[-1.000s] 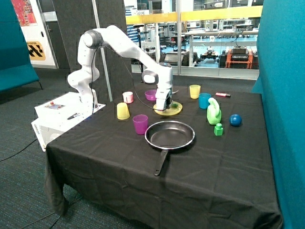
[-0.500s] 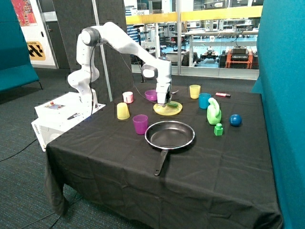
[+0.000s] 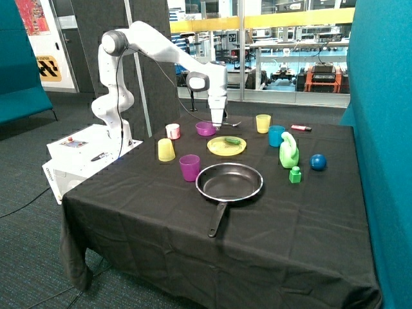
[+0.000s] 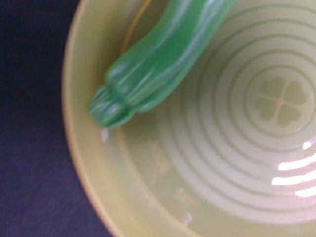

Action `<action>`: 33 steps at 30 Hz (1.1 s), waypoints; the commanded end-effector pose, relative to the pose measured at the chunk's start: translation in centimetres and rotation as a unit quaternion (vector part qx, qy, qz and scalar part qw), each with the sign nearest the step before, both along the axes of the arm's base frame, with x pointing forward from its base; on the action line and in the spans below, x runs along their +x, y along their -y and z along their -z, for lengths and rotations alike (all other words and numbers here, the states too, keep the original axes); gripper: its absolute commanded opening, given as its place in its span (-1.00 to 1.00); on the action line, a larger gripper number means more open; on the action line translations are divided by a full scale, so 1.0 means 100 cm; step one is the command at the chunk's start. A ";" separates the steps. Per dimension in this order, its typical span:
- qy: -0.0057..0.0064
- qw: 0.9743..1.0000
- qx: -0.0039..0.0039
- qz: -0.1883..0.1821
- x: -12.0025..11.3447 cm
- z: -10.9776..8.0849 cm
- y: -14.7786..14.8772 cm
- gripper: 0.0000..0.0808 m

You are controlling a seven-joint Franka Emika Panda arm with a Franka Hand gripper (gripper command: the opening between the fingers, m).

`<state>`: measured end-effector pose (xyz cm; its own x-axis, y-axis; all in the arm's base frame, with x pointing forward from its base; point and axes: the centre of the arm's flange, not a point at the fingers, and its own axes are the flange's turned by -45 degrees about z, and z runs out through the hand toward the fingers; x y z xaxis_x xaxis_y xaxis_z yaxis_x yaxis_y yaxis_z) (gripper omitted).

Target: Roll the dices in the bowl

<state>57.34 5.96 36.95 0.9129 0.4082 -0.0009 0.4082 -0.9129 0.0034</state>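
Observation:
The small purple bowl (image 3: pixel 205 129) stands at the back of the black-clothed table, behind a yellow plate (image 3: pixel 226 147). My gripper (image 3: pixel 217 123) hangs just above the table, between the bowl's rim and the plate's far edge. The wrist view is filled by the yellow plate (image 4: pixel 222 148), which has ring grooves and a clover mark. A green toy vegetable (image 4: pixel 158 59) lies on it. No dice show in either view, and the bowl's inside is partly hidden from the outside camera.
A black frying pan (image 3: pixel 229 182) lies in the middle, with a taller purple cup (image 3: pixel 189 167) beside it. An upturned yellow cup (image 3: pixel 166 150), a white cup (image 3: pixel 172 131), another yellow cup (image 3: pixel 262 123), a blue cup (image 3: pixel 276 136), a green bottle (image 3: pixel 288 151), a green block (image 3: pixel 295 174) and a blue ball (image 3: pixel 318 161) stand around.
The gripper has risen from low over the yellow plate and moved back toward the purple bowl. The arm's elbow has lifted with it.

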 end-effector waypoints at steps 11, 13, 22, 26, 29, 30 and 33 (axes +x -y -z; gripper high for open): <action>-0.001 0.993 0.002 -0.116 -0.066 -0.046 -0.038 -1.00; -0.001 0.992 0.002 -0.130 -0.073 -0.048 -0.044 -1.00; -0.001 0.984 0.002 -0.177 -0.104 -0.048 -0.075 -1.00; -0.001 0.981 0.002 -0.193 -0.111 -0.046 -0.086 -1.00; -0.001 0.980 0.002 -0.201 -0.116 -0.045 -0.094 -1.00; -0.001 0.979 0.002 -0.203 -0.117 -0.045 -0.097 -1.00; -0.001 0.978 0.002 -0.211 -0.122 -0.043 -0.107 -1.00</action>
<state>47.11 13.85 41.39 0.7127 0.7014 -0.0026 0.7014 -0.7127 0.0004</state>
